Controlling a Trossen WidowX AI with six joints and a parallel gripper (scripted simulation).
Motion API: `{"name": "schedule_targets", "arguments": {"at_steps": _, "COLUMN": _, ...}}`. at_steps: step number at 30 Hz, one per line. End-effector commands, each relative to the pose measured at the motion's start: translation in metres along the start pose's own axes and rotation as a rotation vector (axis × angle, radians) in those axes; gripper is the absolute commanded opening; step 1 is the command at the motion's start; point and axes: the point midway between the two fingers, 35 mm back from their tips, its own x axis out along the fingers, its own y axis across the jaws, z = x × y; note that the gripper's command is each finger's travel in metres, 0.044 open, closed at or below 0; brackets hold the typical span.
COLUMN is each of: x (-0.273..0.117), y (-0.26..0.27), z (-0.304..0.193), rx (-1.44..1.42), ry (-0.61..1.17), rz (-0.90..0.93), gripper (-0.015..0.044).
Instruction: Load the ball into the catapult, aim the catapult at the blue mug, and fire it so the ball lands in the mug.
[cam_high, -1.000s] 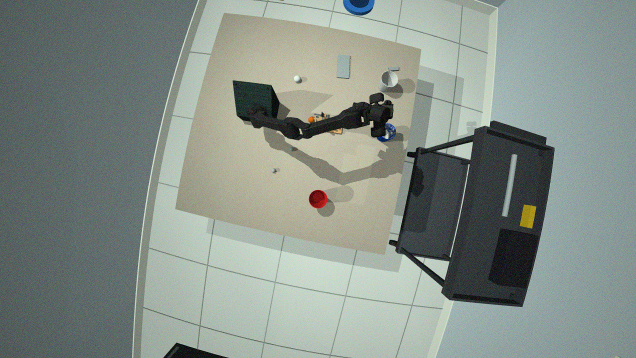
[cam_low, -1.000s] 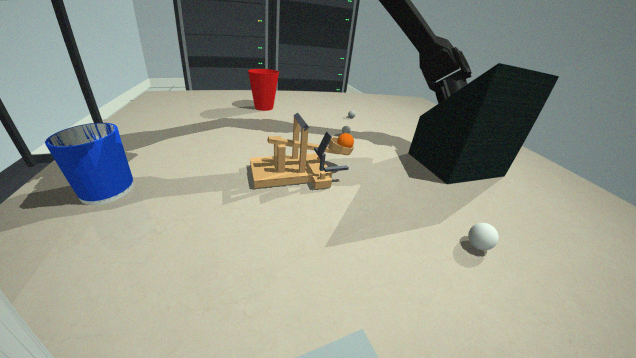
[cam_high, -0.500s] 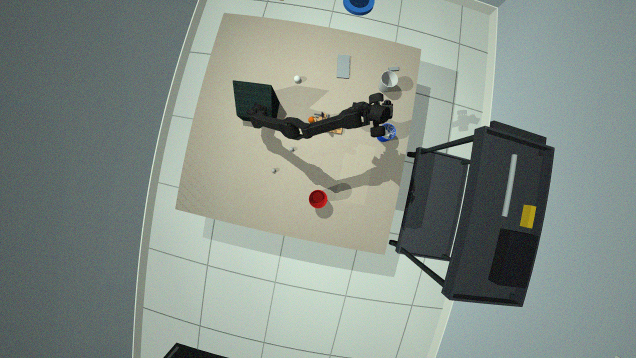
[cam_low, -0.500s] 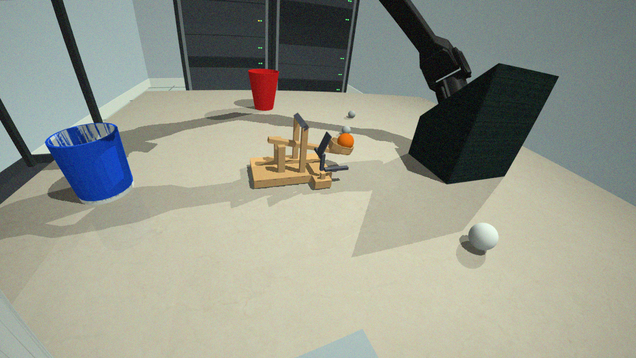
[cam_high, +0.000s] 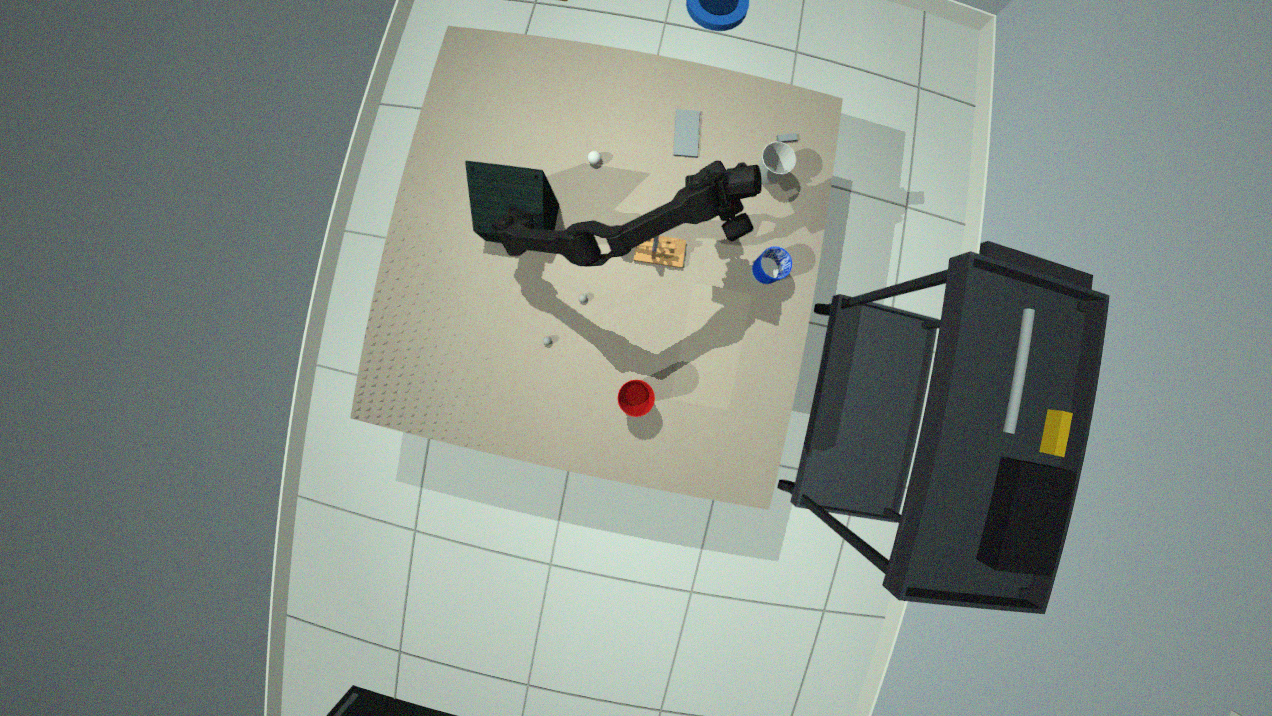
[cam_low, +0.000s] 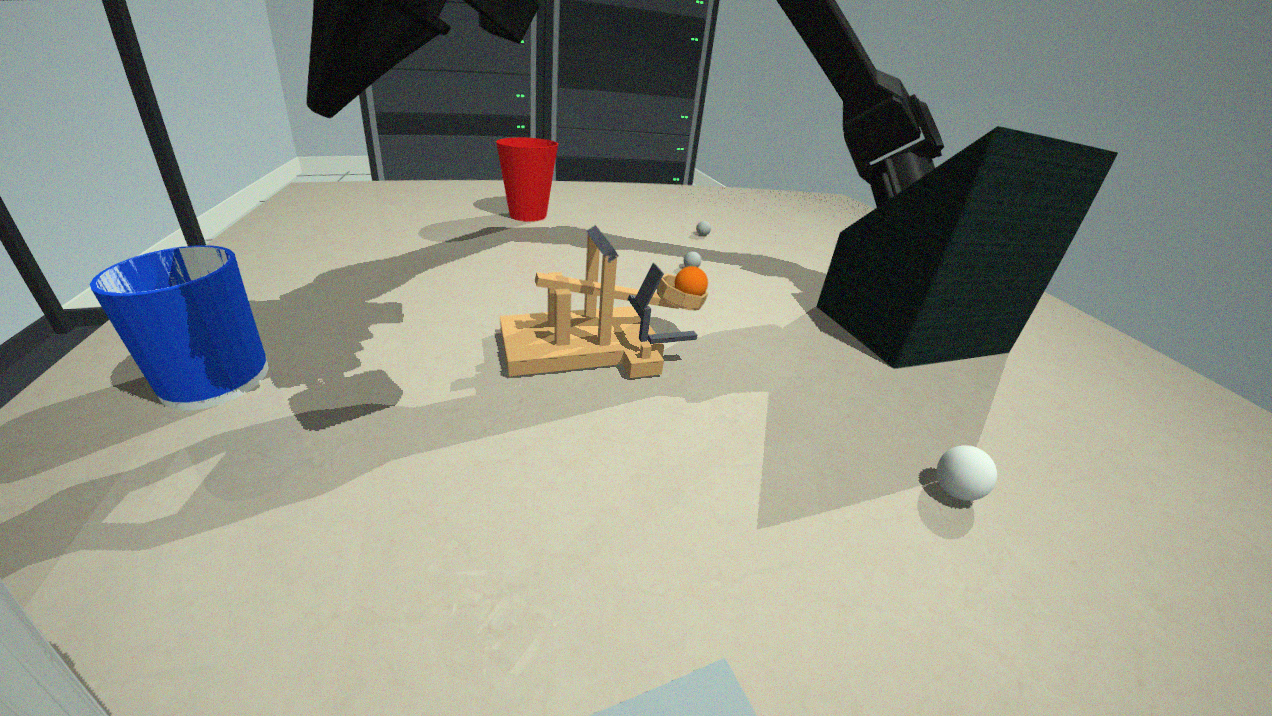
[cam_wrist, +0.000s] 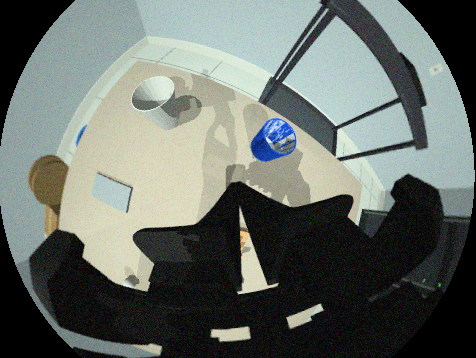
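The orange ball (cam_low: 691, 281) sits in the cup of the wooden catapult (cam_high: 676, 255) (cam_low: 534, 362) (cam_wrist: 243, 238). The cup end is roughly level with the arm's other end, beside the dark lever. The catapult's other end faces roughly the blue mug (cam_high: 760, 268) (cam_low: 200, 342) (cam_wrist: 261, 145), which stands upright. I cannot tell how exact that line is. My gripper (cam_wrist: 236, 186) is shut and empty, high above the table; part of it shows at the top of the exterior view. In the top view my arm hides the ball and part of the catapult.
A red mug (cam_high: 635, 398) (cam_low: 526, 182), a white cup (cam_high: 778, 158) (cam_wrist: 152, 95), a white ball (cam_high: 594, 157) (cam_low: 966, 472), two small grey balls (cam_high: 583, 298) (cam_high: 547, 340), a grey plate (cam_high: 686, 133) (cam_wrist: 111, 192) and a dark slanted block (cam_high: 507, 191) (cam_low: 961, 249) stand around the catapult.
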Motion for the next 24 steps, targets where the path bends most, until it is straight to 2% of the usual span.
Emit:
{"name": "schedule_targets", "arguments": {"at_steps": 1, "x": 0.005, "y": 0.025, "z": -0.019, "rx": -0.116, "ry": 0.077, "rz": 0.008, "gripper": 0.0000}}
{"name": "schedule_targets", "arguments": {"at_steps": 12, "x": 0.004, "y": 0.081, "z": -0.072, "rx": -0.432, "ry": 0.262, "rz": 0.016, "gripper": 0.0000}}
{"name": "schedule_targets", "arguments": {"at_steps": 24, "x": -0.006, "y": 0.118, "z": -0.131, "rx": -0.792, "ry": 0.448, "rz": -0.001, "gripper": 0.0000}}
